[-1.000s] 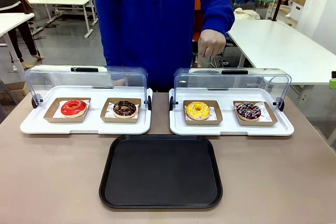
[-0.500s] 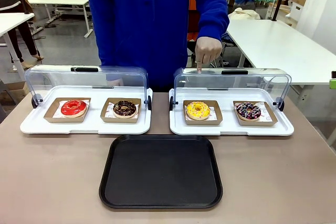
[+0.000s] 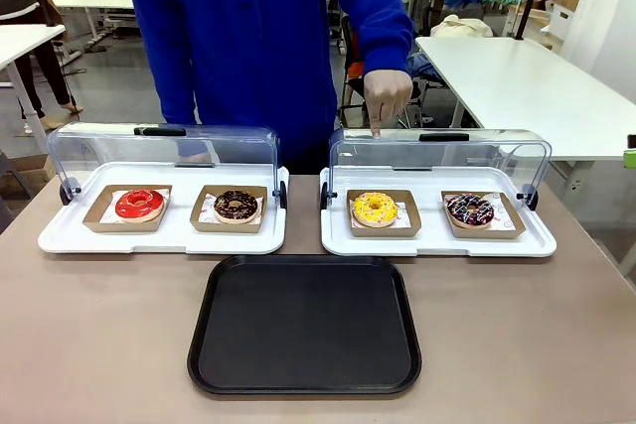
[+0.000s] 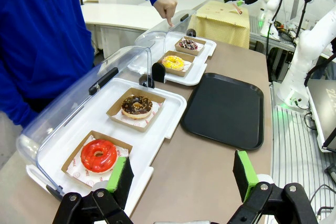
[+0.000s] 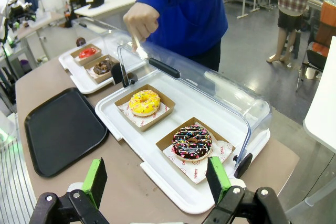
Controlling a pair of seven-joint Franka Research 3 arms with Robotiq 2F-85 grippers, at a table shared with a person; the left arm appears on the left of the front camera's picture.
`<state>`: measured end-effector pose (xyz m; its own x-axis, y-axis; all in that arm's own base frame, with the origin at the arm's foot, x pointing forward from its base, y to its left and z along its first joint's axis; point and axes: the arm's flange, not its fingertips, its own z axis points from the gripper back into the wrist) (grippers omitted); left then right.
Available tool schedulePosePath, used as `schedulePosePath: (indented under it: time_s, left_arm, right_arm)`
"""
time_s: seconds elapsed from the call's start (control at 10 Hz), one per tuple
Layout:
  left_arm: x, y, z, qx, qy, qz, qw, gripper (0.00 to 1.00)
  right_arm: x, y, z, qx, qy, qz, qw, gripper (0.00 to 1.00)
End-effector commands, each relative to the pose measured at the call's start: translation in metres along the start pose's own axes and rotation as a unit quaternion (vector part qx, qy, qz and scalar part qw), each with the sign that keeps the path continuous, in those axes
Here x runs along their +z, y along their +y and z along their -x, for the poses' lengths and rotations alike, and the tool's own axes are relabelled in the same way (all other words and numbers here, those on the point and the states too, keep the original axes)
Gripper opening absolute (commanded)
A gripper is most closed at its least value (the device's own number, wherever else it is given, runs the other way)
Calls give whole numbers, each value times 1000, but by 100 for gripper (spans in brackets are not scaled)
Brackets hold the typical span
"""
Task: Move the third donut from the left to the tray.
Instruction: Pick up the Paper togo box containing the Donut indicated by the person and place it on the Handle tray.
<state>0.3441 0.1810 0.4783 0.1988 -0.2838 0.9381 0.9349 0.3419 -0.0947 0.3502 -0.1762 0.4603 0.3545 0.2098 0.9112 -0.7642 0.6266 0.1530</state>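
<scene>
Yellow donut: the third donut point(image 3: 375, 209) sits in its square brown holder point(image 3: 408, 226) in the left half of the right-hand white display tray point(image 3: 437, 244), under the raised clear lid point(image 3: 437, 156).
Neighbour: a sprinkled chocolate donut point(image 3: 469, 210) fills that display tray's right half.
Black tray: the tray point(image 3: 303, 330) lies bare at the middle of the table point(image 3: 99, 345), near its front edge.
Person: hand point(image 3: 388, 94) curled, index finger pointing down, tip on the lid's top.
Left gripper point(image 4: 182, 174): jaws wide apart, holding nothing.
Right gripper point(image 5: 156, 178): jaws wide apart, holding nothing, well above the table.
</scene>
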Motion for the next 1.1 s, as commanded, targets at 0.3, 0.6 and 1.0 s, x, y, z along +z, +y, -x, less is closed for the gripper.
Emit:
schedulePosePath:
  time_s: [0.3, 0.6, 1.0]
  left_arm:
    - [2, 1, -1, -7, -7, 4, 1000, 100]
    - [2, 1, -1, -7, -7, 4, 1000, 100]
    - [2, 1, -1, -7, -7, 4, 1000, 100]
  right_arm:
    - [-2, -3, -1, 13, -17, 1, 1000, 100]
    - [-2, -3, -1, 13, -17, 1, 1000, 100]
    - [-28, 10, -26, 24, 45, -19, 999, 100]
